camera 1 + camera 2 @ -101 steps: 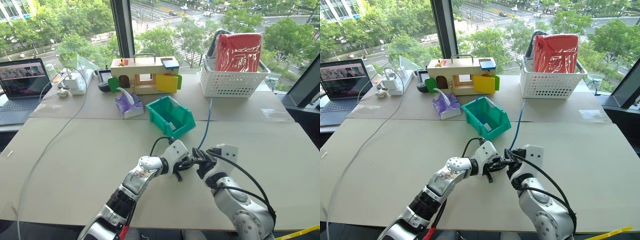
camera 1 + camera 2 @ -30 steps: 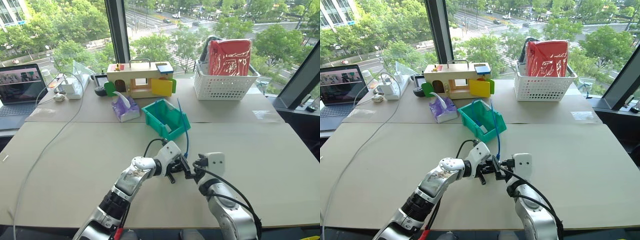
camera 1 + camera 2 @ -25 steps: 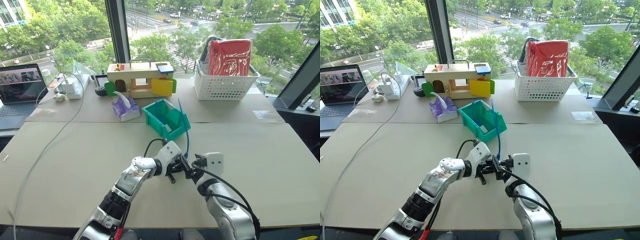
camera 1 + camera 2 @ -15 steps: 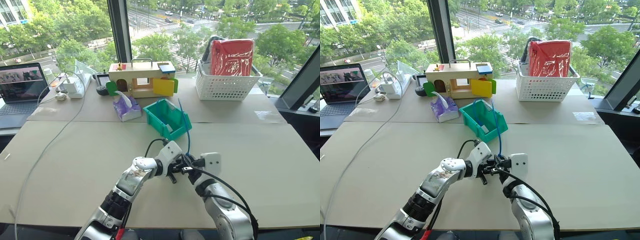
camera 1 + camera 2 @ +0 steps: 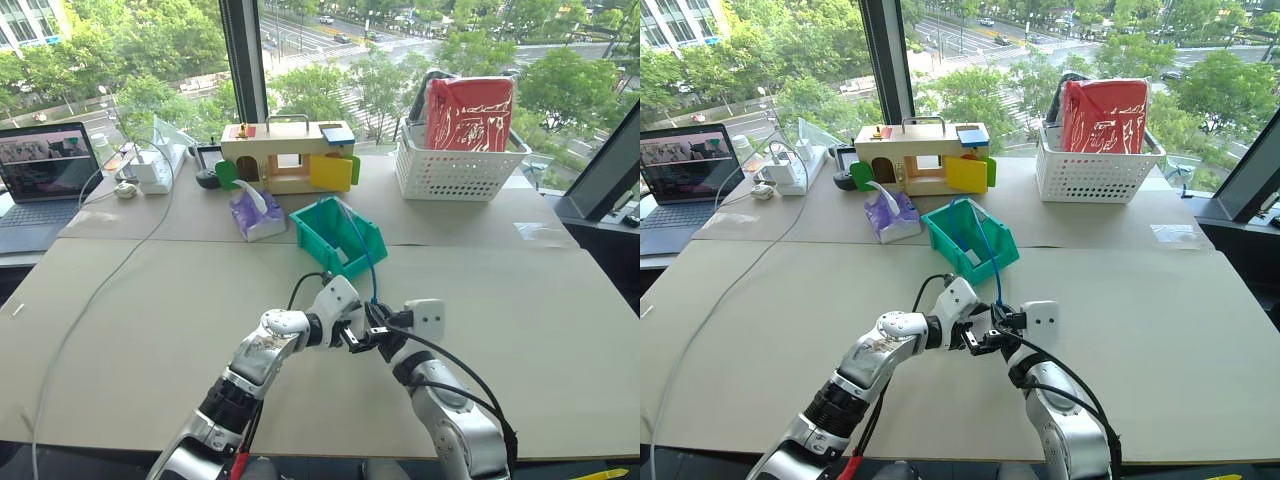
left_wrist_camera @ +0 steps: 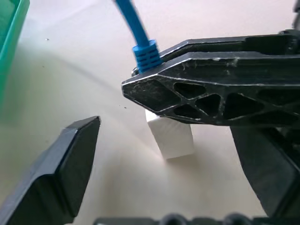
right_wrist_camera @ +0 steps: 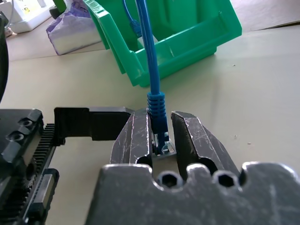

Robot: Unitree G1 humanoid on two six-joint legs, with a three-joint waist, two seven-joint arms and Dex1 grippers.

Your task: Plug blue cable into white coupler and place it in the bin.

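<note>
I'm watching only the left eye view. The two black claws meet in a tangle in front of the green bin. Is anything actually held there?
Observer: Yes. The right wrist view shows the right gripper shut on the blue cable, just below its ribbed collar.
Operator: And the white piece?
Observer: In the left wrist view the white coupler sits directly under that gripper, in line with the plug.
Operator: The other claw?
Observer: The left gripper is open.

I can't make out a single word, label, brand or number from where I stand. My view of the laptop (image 5: 42, 170) at the far left of the counter (image 5: 120, 300) shows a lit screen, but whatever it displays is too small to read.
</note>
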